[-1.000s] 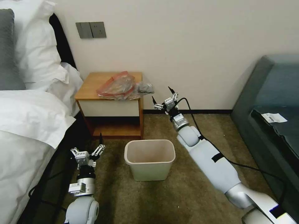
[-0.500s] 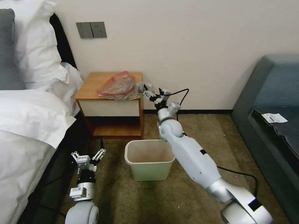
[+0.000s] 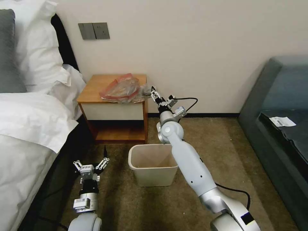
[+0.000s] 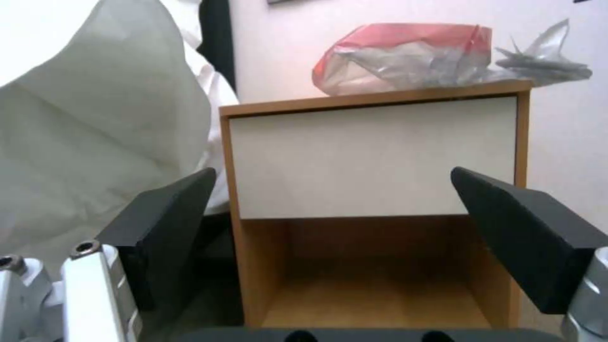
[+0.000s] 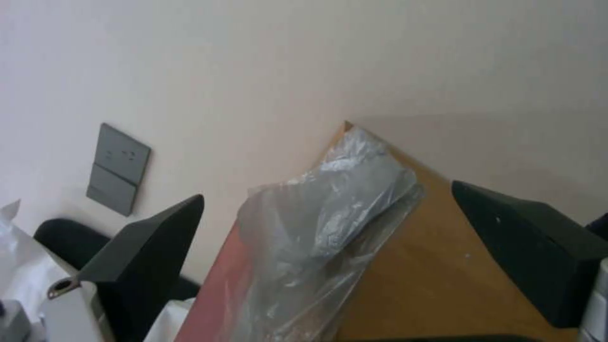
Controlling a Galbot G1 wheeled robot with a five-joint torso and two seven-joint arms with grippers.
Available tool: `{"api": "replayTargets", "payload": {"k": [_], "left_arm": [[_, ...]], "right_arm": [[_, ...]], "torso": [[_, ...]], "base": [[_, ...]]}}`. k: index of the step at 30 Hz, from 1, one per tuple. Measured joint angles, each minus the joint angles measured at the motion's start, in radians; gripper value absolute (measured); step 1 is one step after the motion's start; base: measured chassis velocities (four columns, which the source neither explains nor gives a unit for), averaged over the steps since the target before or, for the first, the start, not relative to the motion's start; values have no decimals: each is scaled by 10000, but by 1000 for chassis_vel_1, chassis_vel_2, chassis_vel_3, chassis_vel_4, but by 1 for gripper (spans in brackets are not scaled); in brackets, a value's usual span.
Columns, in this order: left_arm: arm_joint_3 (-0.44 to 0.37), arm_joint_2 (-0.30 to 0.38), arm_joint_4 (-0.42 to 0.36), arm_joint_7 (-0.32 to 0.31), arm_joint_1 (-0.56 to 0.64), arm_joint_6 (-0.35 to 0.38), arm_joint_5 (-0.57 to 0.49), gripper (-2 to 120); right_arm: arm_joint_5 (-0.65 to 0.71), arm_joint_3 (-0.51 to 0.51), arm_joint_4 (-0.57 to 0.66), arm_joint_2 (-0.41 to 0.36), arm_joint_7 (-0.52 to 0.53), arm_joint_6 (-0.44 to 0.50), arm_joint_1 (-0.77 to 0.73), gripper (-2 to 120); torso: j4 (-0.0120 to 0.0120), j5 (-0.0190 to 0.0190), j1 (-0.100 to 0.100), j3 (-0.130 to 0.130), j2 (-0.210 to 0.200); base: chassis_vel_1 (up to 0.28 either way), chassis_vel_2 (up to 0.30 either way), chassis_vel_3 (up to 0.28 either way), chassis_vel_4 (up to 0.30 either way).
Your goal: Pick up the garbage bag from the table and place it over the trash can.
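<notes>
Now: reach step | right gripper (image 3: 159, 97) spread wide beside garbage bag (image 3: 123, 88) end on table (image 3: 96, 84) | closing on plastic needed | left gripper (image 3: 90, 164) released, parked low

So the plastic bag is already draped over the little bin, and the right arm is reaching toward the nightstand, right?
Not quite. The head view shows the garbage bag lying on the table, not over the trash can. The right tool is indeed reaching toward it, open.

The garbage bag (image 3: 123, 88) is see-through grey with a red band, darker grey at its bunched end. The table (image 3: 96, 84) is orange-brown wood with a white drawer front (image 3: 112, 111). The trash can (image 3: 154, 173) is plain cream-beige. The carpet (image 3: 134, 205) across the lower frame is mottled olive-brown, and the wall plates (image 3: 94, 30) at upper left are flat grey.
</notes>
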Motion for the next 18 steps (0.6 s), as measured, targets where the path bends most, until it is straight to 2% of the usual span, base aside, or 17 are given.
{"api": "replayTargets", "payload": {"k": [8,18], "left_arm": [[11,-378,84,-63,40,-126,462,93],[-46,-726,212,-148,143,-253,827,93]], "right_arm": [[58,-29,-730,-18,-428,-75,278,100],[265,-3,-2006,-34,-1506,-46,885,100]], "torso": [[0,0,0,0,0],[0,0,0,0,0]], "base": [[0,0,0,0],[0,0,0,0]]}}
